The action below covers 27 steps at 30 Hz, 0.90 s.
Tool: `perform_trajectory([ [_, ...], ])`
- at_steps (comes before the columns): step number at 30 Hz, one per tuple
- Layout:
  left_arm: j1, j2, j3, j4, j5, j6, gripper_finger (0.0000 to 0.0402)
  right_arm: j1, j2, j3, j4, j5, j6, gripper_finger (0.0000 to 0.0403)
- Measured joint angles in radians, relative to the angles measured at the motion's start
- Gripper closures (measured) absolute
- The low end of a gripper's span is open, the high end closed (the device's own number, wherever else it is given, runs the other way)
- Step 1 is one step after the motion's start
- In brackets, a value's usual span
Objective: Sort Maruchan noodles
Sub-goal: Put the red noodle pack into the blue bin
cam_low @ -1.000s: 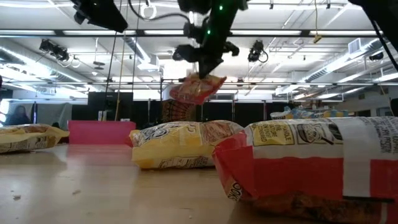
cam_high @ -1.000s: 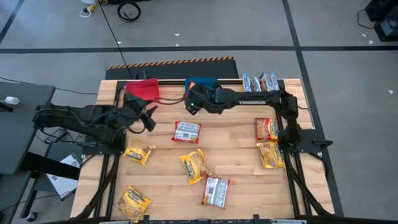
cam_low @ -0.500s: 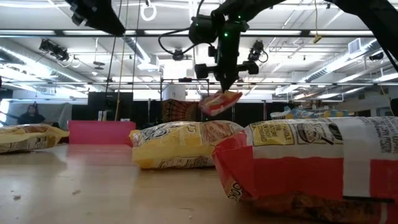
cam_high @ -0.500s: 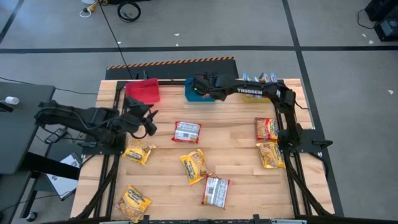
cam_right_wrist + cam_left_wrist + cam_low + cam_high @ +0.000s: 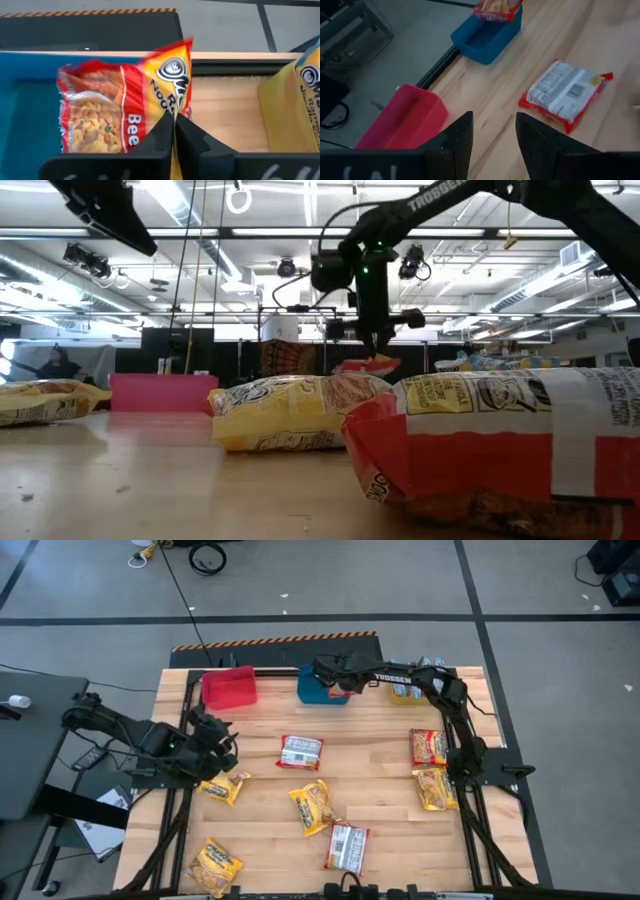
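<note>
The right gripper [image 5: 174,131] had its fingers pinched tight on one edge of a red and yellow noodle packet [image 5: 125,100], which hung over the blue bin [image 5: 322,690] at the far edge of the worktop [image 5: 380,790]; in the right wrist view the packet's face showed a round logo and the letters "Bee", the rest of the writing being cut off. The arm above it carried the word "TROSSEN" in white. The left gripper [image 5: 492,135] hovered above the worktop's left side with its fingers parted and nothing between them, near the red bin [image 5: 229,687] and a yellow packet [image 5: 223,784]. A red and silver packet [image 5: 300,751] lay flat near the middle of the worktop, its printed back and barcode panel up, too small to read. Other packets lay scattered: a yellow one [image 5: 313,806], a red and silver one [image 5: 347,847], another yellow one [image 5: 216,864] toward the near edge, and two by the right side [image 5: 429,747].
</note>
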Motion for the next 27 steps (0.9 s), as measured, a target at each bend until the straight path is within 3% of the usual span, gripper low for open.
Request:
perform_trajectory([
  [7,-0.073,0.0,0.0,-0.036,0.0,-0.084,0.0248,-0.018,-0.002,-0.001,-0.005,0.019,-0.008,0.0342],
  [13,-0.098,0.0,0.0,-0.036,0.001,-0.127,0.0248,-0.029,-0.021,-0.001,-0.01,0.084,-0.038,0.0336],
  [20,-0.101,0.0,0.0,-0.036,0.001,-0.159,0.0248,-0.036,-0.035,-0.001,-0.04,0.034,-0.212,0.033],
  [27,-0.101,0.001,0.0,-0.041,0.007,-0.177,0.0248,-0.103,-0.197,-0.006,-0.102,0.042,-0.31,0.0296],
])
